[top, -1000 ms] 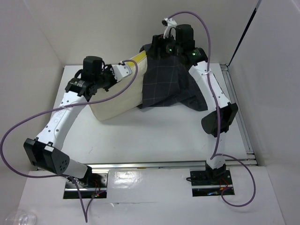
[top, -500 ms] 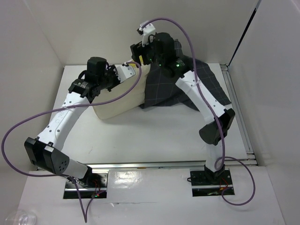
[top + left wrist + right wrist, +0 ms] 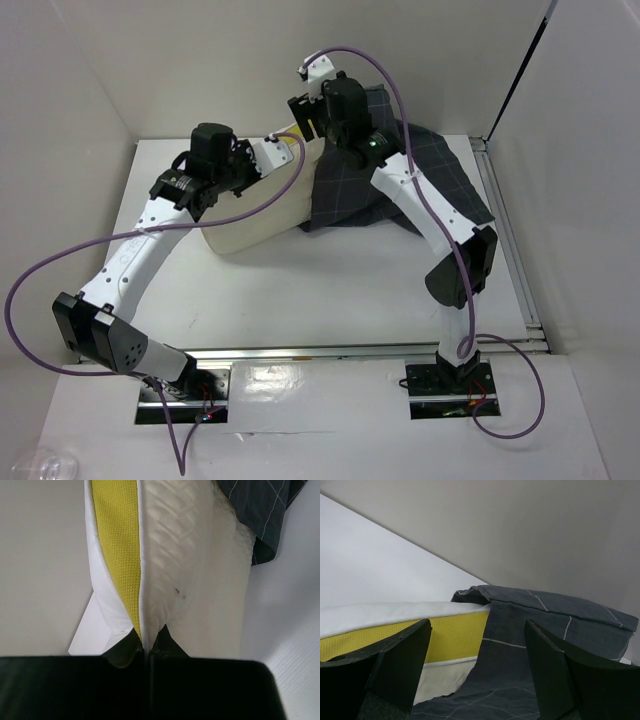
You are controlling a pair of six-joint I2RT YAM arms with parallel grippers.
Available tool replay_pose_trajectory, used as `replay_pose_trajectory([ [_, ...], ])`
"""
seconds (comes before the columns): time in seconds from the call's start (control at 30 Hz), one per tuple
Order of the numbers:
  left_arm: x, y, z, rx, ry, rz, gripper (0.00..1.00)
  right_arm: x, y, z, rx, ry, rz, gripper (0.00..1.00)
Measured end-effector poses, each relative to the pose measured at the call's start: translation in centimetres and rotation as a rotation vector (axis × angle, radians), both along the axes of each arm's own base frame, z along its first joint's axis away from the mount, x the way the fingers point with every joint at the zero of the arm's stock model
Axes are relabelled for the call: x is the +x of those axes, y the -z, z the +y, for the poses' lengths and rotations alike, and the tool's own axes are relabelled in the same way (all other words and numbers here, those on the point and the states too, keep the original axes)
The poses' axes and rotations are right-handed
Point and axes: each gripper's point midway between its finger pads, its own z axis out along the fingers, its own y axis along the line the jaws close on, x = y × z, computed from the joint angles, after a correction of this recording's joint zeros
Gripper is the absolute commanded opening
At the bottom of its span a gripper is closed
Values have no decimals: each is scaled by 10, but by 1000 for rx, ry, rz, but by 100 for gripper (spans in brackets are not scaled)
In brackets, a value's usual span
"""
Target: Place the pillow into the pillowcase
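Pillow (image 3: 255, 215) sits partly inside pillowcase (image 3: 345, 190) at the far edge of the table (image 3: 340, 290); only wrist views show left gripper (image 3: 148, 641) pinching its seam, right gripper (image 3: 477, 626) spread wide.

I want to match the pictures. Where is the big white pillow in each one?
Top external: soft cream-white pillow, just left of centre.
Left wrist: pillow fills the middle.
Right wrist: pillow, lower left.
Shared landmark: dark grey checked cloth pillowcase on its right.
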Motion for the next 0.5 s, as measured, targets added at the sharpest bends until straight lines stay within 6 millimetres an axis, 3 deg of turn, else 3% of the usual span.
replay_pose_trajectory([
  [0.1, -1, 0, -2, -7, -7, 6, 0, 4, 0, -5, -6, 18, -9, 80],
  [0.37, -3, 2, -3, -6, -10, 12, 0, 17, 9, -24, -41, 67, -5, 62],
  [0.43, -3, 2, -3, -6, -10, 13, 0, 20, 13, -26, -51, 75, -1, 55],
  [0.5, -3, 2, -2, -6, -11, 13, 0, 23, 16, -29, -60, 80, 3, 40],
])
